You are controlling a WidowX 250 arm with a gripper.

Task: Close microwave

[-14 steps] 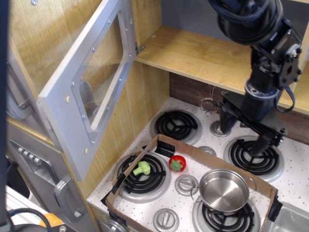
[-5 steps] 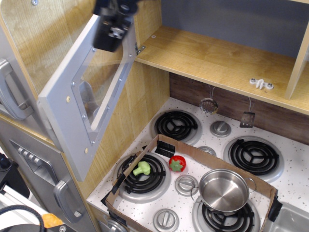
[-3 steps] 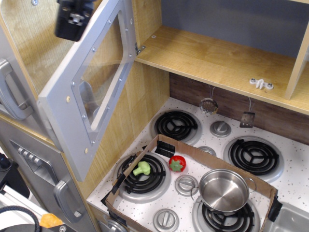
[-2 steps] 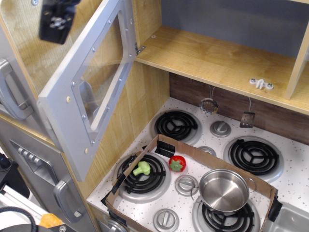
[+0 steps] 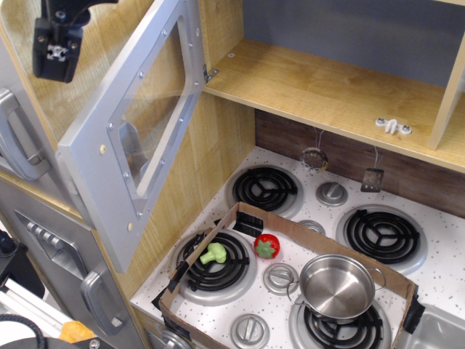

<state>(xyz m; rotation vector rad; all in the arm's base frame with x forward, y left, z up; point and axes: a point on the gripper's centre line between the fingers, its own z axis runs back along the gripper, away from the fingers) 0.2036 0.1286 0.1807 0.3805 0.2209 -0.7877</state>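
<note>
The microwave door (image 5: 98,171) stands wide open, hinged at its upper right (image 5: 209,73) and swung out toward me. It has a silver-grey frame and a clear window (image 5: 149,109), and a curved grey handle (image 5: 132,149) shows through the glass. A light wood panel (image 5: 98,51) lies behind it at the upper left. My black gripper (image 5: 55,42) hangs at the top left, in front of the wood and left of the door's upper edge, apart from it. Its jaws face me end-on and their state is unclear.
Grey cabinet doors with curved handles (image 5: 16,145) (image 5: 98,294) stand at the left. Below right is a stove top with burners (image 5: 263,187). On it sits a cardboard tray (image 5: 305,236) holding a green broccoli (image 5: 213,254), a red fruit (image 5: 267,246) and a steel pot (image 5: 336,286). A wooden shelf (image 5: 312,87) runs above.
The gripper has moved left from above the right-hand burners into the upper-left corner and risen. The microwave door has not moved.
</note>
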